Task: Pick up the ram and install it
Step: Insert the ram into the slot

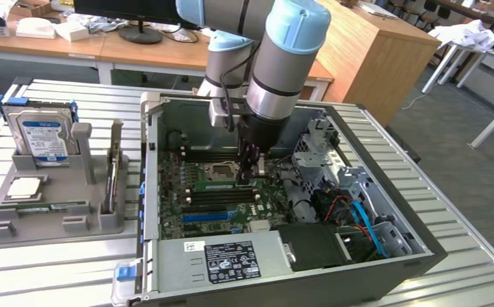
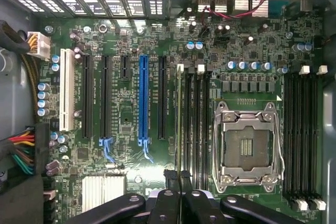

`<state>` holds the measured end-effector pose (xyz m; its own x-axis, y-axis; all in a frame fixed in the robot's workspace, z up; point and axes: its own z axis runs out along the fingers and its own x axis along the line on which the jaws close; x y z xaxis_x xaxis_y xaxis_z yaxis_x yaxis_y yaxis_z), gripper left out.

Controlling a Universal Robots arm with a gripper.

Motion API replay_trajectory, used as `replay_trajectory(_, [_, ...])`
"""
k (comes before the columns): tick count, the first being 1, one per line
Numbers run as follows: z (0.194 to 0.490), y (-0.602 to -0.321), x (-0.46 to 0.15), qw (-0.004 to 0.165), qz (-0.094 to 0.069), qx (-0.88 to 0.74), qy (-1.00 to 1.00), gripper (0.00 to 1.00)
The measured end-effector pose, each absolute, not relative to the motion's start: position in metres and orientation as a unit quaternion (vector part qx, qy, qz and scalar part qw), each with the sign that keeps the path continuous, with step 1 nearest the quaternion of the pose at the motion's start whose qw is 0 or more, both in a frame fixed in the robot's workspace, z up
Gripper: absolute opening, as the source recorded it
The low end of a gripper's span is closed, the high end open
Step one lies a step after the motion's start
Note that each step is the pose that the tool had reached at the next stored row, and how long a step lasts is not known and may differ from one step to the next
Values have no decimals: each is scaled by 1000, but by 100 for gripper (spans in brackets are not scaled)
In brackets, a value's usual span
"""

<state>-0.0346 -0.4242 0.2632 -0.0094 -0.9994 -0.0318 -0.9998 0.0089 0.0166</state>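
Note:
The ram (image 2: 180, 119) is held on edge over the memory slots of the motherboard (image 2: 126, 114), beside the open processor socket (image 2: 247, 148). In the exterior view the ram (image 1: 221, 185) is a green strip inside the open computer case (image 1: 400, 256). My gripper (image 2: 177, 174) hangs over one end of those slots, its two dark fingertips (image 2: 170, 174) shut on the thin stick between them. The arm reaches down into the case, and my gripper (image 1: 251, 174) is low over the board.
A long blue slot (image 2: 143, 98) and black slots lie beside the ram slots. More memory slots (image 2: 302, 140) sit past the socket. On the exterior view's left, a grey fixture (image 1: 89, 224) holds a hard drive (image 1: 42, 131) and a silver chip (image 1: 23, 187). Cables (image 1: 362, 214) crowd the case's right.

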Motion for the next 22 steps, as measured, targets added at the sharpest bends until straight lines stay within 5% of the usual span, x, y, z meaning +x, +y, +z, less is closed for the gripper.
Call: replay_trajectory(22, [256,-424,-36,6,17,-704,710,12])
